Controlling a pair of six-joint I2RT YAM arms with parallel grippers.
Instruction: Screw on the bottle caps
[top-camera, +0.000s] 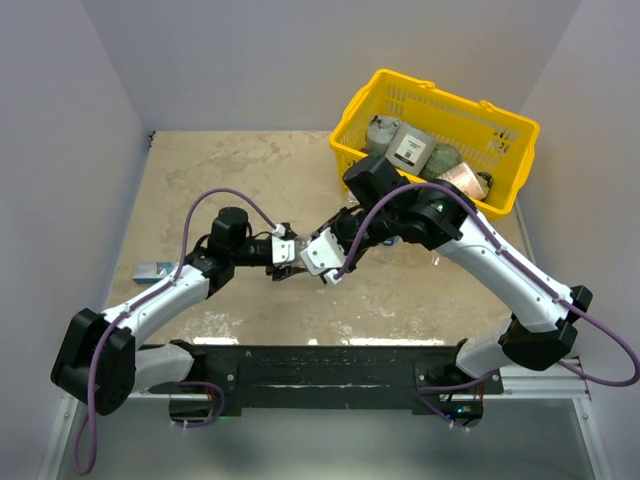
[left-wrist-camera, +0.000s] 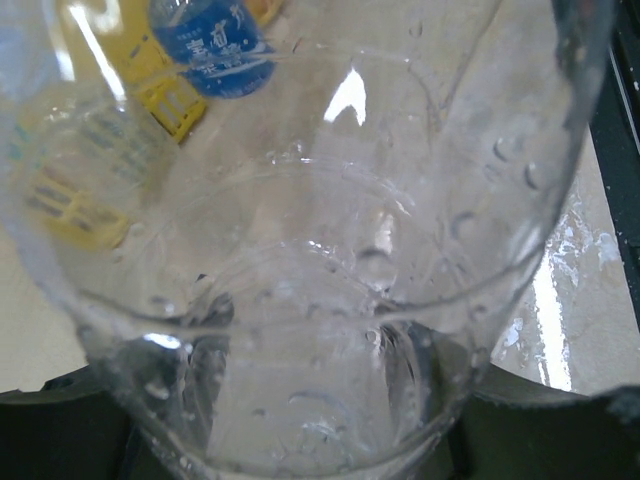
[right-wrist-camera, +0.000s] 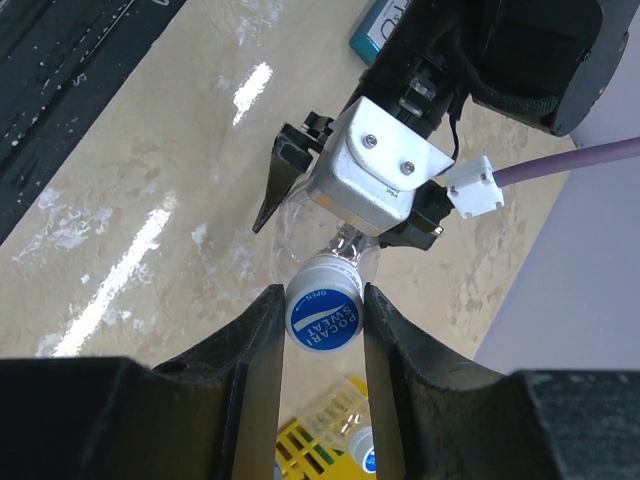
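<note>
A clear unlabelled bottle (left-wrist-camera: 330, 250) fills the left wrist view, and my left gripper (left-wrist-camera: 305, 380) is shut on its body; the dark fingers show through the plastic. In the right wrist view the same bottle (right-wrist-camera: 300, 225) points its neck at the camera with a blue cap (right-wrist-camera: 323, 318) on it. My right gripper (right-wrist-camera: 322, 295) is shut on that cap, one finger against each side. In the top view the two grippers meet at the table's middle, left (top-camera: 290, 254) and right (top-camera: 314, 262), and hide the bottle. A blue-labelled bottle (left-wrist-camera: 215, 45) lies beyond. Another capped bottle (right-wrist-camera: 365, 455) shows below.
A yellow basket (top-camera: 352, 112) with grey cans and jars stands at the back right, close behind the right arm. A blue-and-white flat packet (top-camera: 153, 270) lies at the left by the left arm. Wet patches shine near the table's front edge (top-camera: 300, 340).
</note>
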